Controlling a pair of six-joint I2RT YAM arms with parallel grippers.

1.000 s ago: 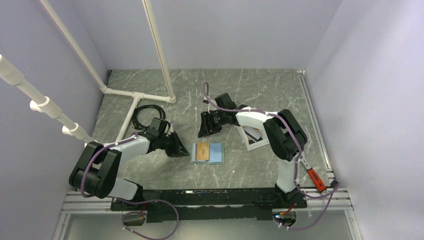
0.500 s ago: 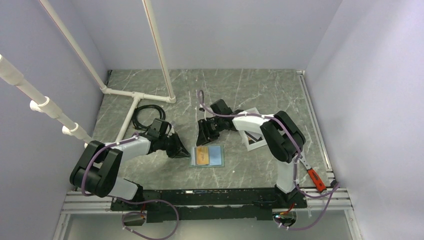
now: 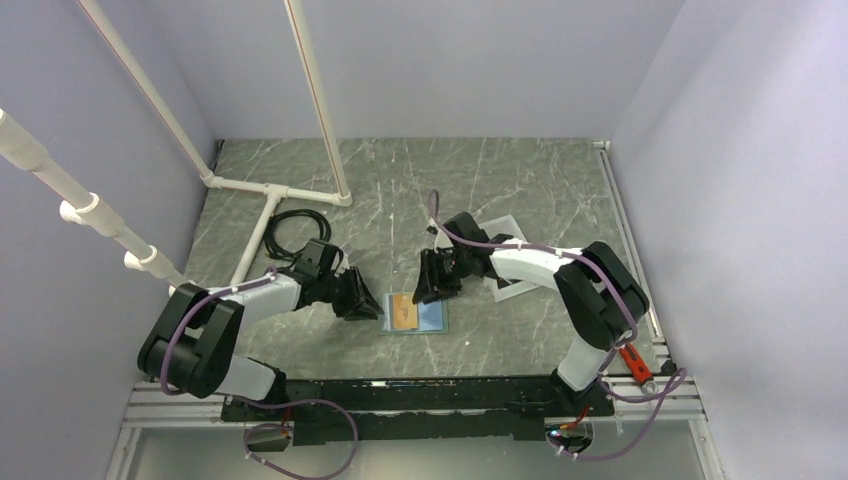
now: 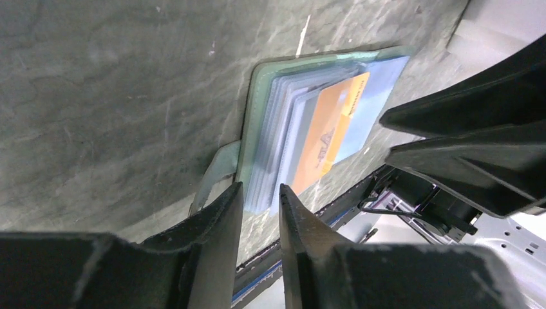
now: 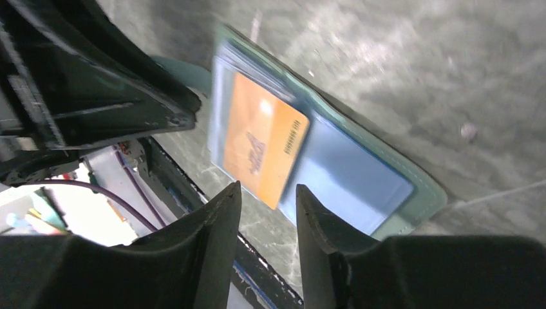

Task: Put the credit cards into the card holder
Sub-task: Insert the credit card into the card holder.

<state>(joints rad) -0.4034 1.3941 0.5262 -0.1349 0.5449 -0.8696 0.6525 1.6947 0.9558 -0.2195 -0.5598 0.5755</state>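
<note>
- Overhead: the card holder (image 3: 432, 314) lies open, blue side up, on the worktop (image 3: 500, 180). The orange card (image 3: 404, 308) sits on its left half. The left claw (image 3: 372, 306) is at the holder's left edge and the right claw (image 3: 430, 295) is just behind its far edge. I judge this split lets one claw steady the holder while the other works the card.
- Left wrist: the left claw is nearly clenched. The holder's near corner runs right up to the narrow gap, so I cannot tell whether it nips that edge or only presses beside it.
- Right wrist: the right claw hangs over the holder, slightly parted and empty. I'd guess it is poised to nudge the card deeper. I cannot tell whether the card is seated in a slot. I see no pale card near the holder.
</note>
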